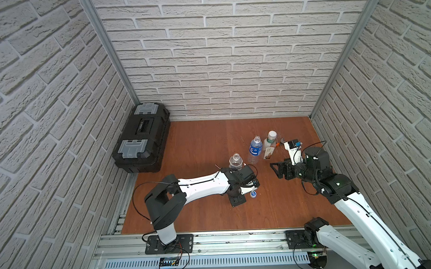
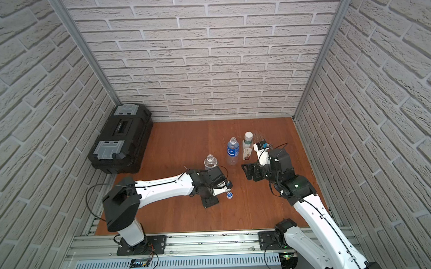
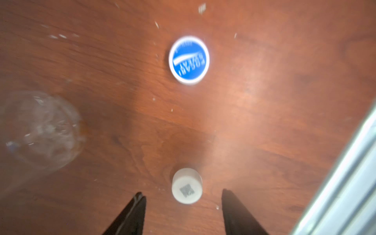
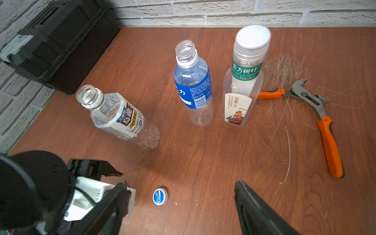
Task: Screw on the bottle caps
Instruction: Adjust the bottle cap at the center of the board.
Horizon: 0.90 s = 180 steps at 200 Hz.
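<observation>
In the left wrist view a small white cap [image 3: 187,186] lies on the wooden table just beyond my left gripper [image 3: 182,191], which is open with its jaws on either side of it, not touching. The blue cap [image 3: 189,60] lies further on, also seen as the blue cap [image 1: 253,194]. The white-labelled bottle [image 4: 118,118] and the blue-labelled bottle [image 4: 193,85] stand with open necks. A wide white cap [image 4: 253,37] sits on the squarish bottle [image 4: 242,87]. My right gripper [image 4: 180,184] hovers open and empty, short of the bottles.
A black toolbox [image 1: 142,138] stands at the back left against the wall. Orange-handled pliers [image 4: 317,105] lie right of the squarish bottle. A metal rail [image 3: 345,183] runs along the table's front edge.
</observation>
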Tool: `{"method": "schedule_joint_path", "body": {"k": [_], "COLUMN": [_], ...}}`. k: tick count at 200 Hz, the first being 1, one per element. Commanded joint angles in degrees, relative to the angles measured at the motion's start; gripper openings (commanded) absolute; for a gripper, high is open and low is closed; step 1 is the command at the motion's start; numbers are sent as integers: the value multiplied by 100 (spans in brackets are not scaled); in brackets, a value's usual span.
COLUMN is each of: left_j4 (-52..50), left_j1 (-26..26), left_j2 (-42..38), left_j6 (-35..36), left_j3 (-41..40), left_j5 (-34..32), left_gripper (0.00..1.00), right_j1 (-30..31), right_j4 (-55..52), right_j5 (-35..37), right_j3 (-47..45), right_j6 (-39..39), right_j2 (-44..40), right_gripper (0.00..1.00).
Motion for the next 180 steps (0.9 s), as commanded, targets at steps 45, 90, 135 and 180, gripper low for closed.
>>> {"method": "schedule_joint_path", "body": {"k": [45, 90, 135, 180], "left_j4": [2635, 4395, 7095, 8009], "left_j1": [427, 1471, 2097, 2190], "left_j2": [-2828, -3469, -2983, -2709], "left_j6": [-717, -1349, -1500, -1137], "left_j3": [-2013, -3524, -4627, -4876], "left_j5": [-1001, -908, -100, 88], "left_gripper": [92, 98, 98, 98], "right_j1": [841, 2297, 2725, 2728], "right_j4": [-57, -53, 605, 428], "right_j5": [-53, 1197, 1448, 1628], "right_j3": [-51, 122, 843, 2239], "right_j6": [-341, -382, -676, -942], "right_j2": [-32, 822, 1668, 3013], "right_gripper": [86, 86, 87, 85]}}
